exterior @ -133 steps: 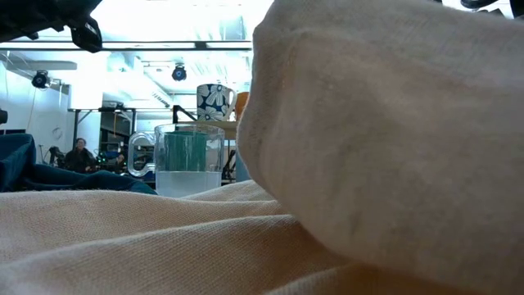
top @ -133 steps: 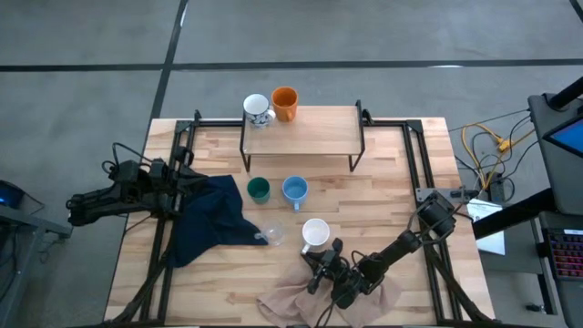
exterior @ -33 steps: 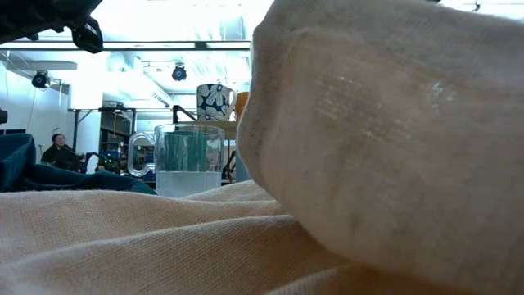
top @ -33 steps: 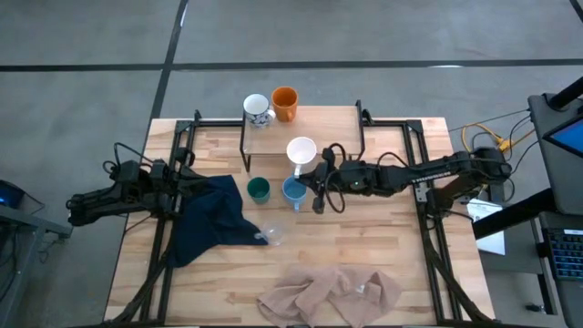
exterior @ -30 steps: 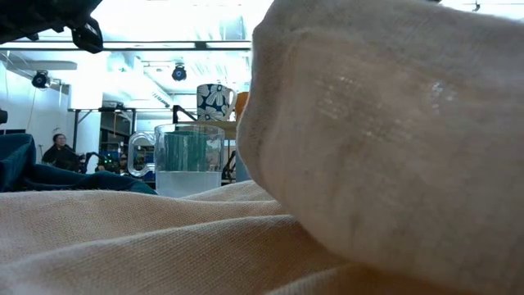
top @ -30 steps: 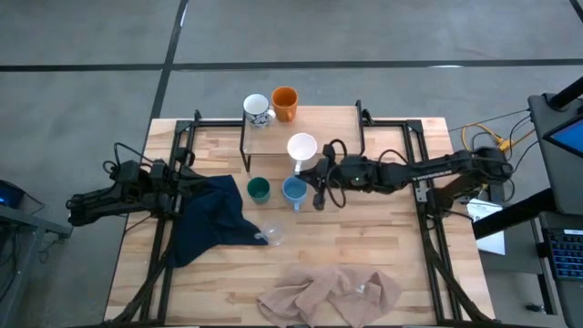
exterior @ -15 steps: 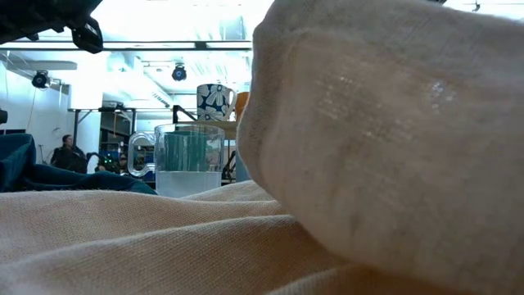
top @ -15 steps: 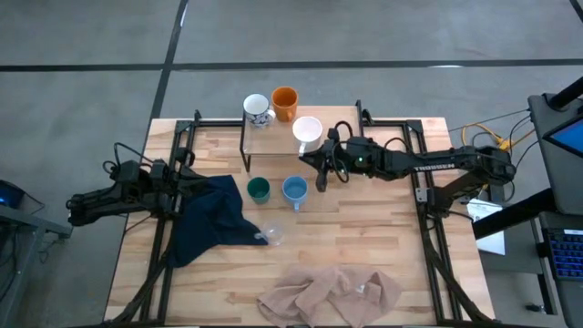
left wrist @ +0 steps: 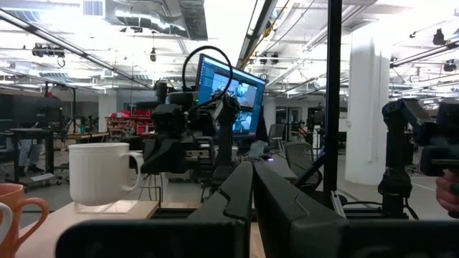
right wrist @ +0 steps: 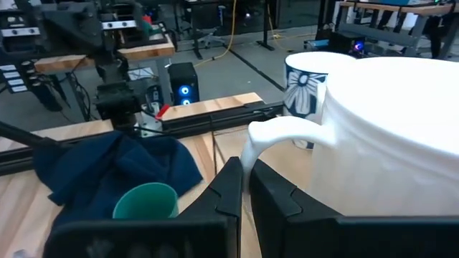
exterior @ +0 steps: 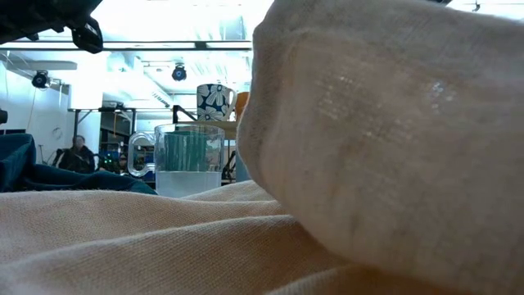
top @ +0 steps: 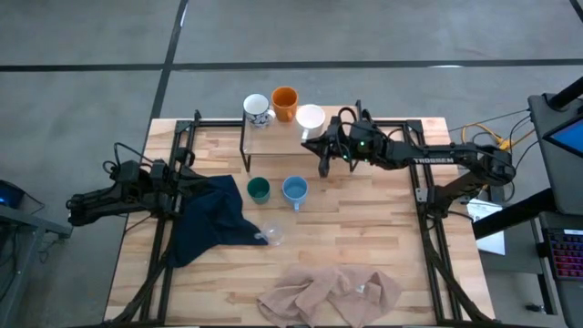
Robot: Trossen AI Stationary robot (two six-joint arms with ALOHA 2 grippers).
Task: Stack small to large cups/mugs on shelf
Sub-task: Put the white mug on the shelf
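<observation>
Over the shelf [top: 314,137], the right claw [top: 321,138], clamped on the white mug's [top: 311,118] handle, could knock the orange mug [top: 285,102] beside it.

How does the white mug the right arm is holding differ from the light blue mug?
The plain white mug is over the shelf, held by its handle in the shut right gripper; the light blue mug stands free on the tabletop in front of the shelf. White looks slightly larger. Both are upright, mouth up.
</observation>
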